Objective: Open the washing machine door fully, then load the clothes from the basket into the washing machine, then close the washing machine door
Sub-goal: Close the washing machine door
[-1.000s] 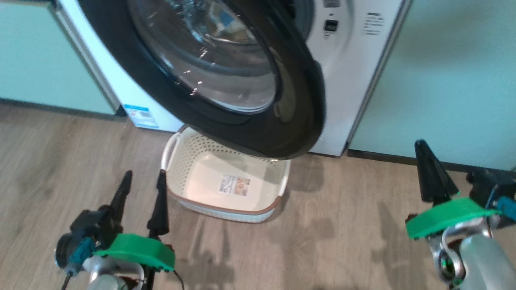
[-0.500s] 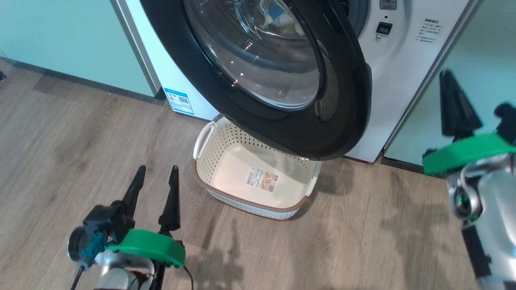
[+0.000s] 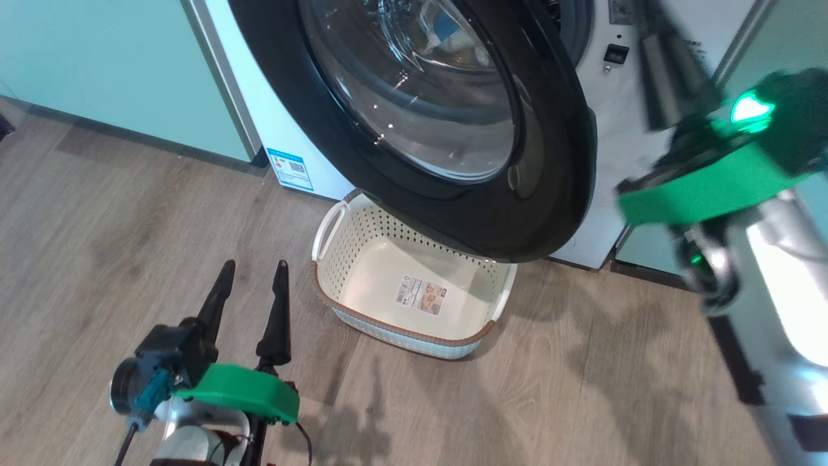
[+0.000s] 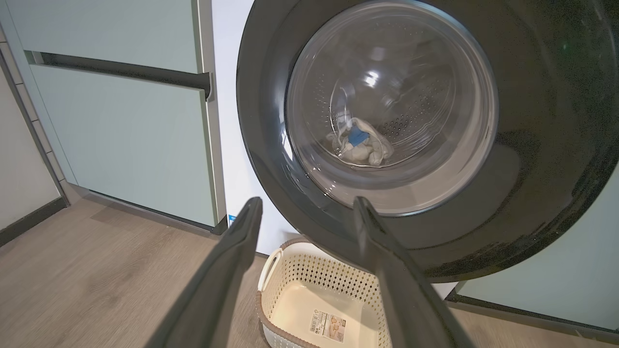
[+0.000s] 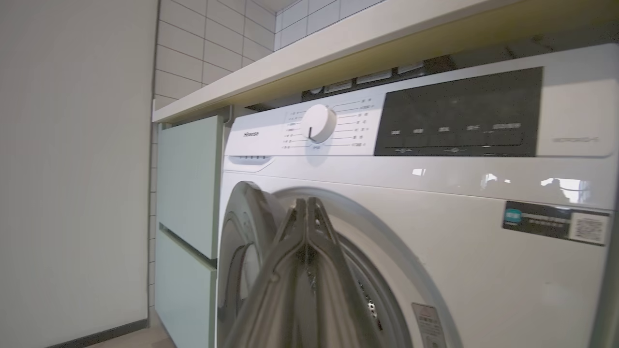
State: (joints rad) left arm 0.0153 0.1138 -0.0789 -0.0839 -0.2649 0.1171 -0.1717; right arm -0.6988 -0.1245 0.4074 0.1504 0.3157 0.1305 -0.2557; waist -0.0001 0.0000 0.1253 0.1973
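The washing machine (image 3: 611,136) has its black round door (image 3: 556,194) swung partway out, hanging over the basket (image 3: 352,255). The cream basket holds nothing but the label on its floor. In the left wrist view, the clothes (image 4: 360,147) show through the door's glass (image 4: 546,145), a pale heap with a blue patch lying in the drum. My left gripper (image 3: 253,268) is open and low over the floor, left of the basket (image 4: 295,285). My right gripper (image 3: 656,32) is shut and raised before the machine's front, right of the door. Its closed tips (image 5: 307,205) point at the drum opening's upper rim.
Pale green cabinets (image 3: 97,58) flank the machine on both sides. A countertop (image 5: 338,43) runs above its control panel (image 5: 454,111), with tiled wall behind. Wood floor (image 3: 582,388) lies open to the right of the basket and in front of it.
My right gripper has risen, still shut, and moved left toward the machine's front. The head camera shifted over the last second. The left gripper, door and basket hold their places.
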